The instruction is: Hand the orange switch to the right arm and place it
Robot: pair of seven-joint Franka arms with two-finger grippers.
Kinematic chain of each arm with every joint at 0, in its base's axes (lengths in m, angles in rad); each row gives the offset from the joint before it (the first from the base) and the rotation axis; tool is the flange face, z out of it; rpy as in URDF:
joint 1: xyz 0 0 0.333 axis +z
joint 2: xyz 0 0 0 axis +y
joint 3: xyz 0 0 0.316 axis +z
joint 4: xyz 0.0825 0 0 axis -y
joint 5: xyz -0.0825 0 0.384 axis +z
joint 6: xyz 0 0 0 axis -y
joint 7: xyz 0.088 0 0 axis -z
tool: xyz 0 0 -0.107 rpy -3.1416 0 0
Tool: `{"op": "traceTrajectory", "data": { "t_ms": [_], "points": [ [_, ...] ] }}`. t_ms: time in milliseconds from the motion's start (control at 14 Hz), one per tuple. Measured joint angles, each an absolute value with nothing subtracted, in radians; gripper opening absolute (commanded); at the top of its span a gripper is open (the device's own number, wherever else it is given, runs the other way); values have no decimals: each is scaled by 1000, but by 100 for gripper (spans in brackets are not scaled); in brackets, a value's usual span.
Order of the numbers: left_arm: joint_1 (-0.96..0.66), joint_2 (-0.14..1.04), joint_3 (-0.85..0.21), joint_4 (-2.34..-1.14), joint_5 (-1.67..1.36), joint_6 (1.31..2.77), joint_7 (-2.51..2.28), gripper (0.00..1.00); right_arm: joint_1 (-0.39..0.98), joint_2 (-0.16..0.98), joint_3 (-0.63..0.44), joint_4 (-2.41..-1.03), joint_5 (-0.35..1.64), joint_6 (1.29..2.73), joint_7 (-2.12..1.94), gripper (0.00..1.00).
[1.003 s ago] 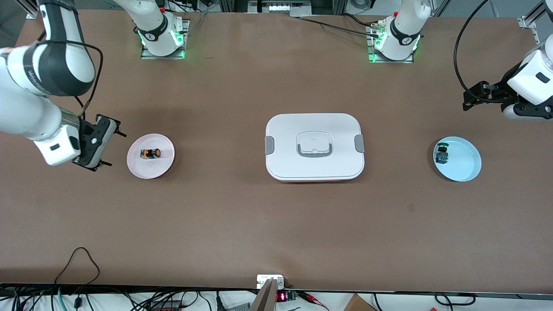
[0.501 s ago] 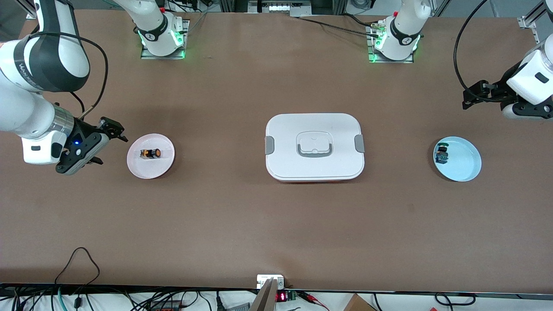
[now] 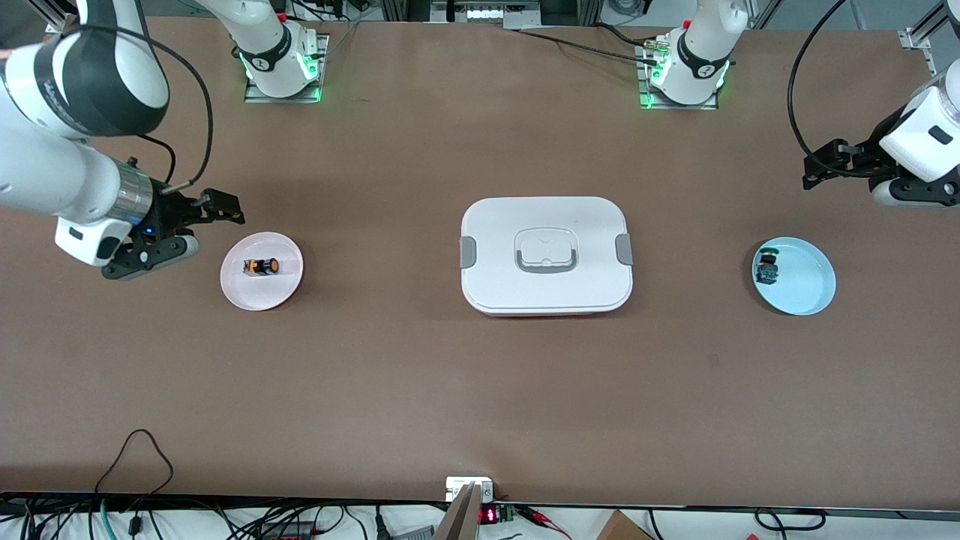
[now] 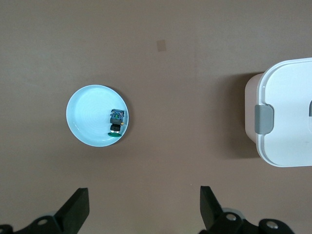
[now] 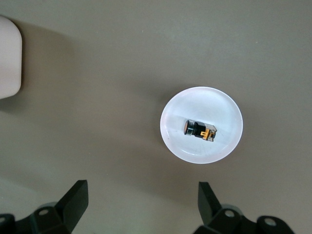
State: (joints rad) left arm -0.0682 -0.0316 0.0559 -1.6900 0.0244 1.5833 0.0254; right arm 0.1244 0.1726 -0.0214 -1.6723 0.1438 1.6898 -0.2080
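The orange switch [image 3: 261, 266] [image 5: 200, 130] lies on its side in a pink plate [image 3: 262, 300] [image 5: 200, 100] toward the right arm's end of the table. My right gripper [image 3: 215, 226] [image 5: 142, 187] hangs open and empty over bare table just beside that plate, clear of the switch. My left gripper [image 3: 829, 169] [image 4: 145, 195] waits open and empty over the left arm's end of the table, near a light blue plate [image 3: 810, 289] [image 4: 87, 109].
A green-capped switch [image 3: 766, 268] [image 4: 117, 123] lies in the blue plate. A white lidded box [image 3: 495, 225] [image 4: 287, 112] [image 5: 7, 58] with grey clips and a handle stands mid-table between the two plates. Cables run along the table edge nearest the camera.
The right arm has swung its gripper round and shifted it slightly. The left arm, both switches and the box have not moved.
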Motion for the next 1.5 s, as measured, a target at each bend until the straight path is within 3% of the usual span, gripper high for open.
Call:
{"op": "traceTrajectory", "data": {
  "t_ms": [573, 1146, 1504],
  "points": [
    [-68, -32, 56, -1690, 24, 1582, 25, 100, 99, 159, -146, -1616, 121, 1677, -127, 100],
    [-68, -32, 57, -1689, 24, 1581, 25, 100, 100, 157, -130, -1413, 20, 1439, 39, 100],
    [-68, -32, 57, -1688, 24, 1581, 25, 100, 88, 167, -134, -1438, 12, 1459, 1, 100]
  ]
}}
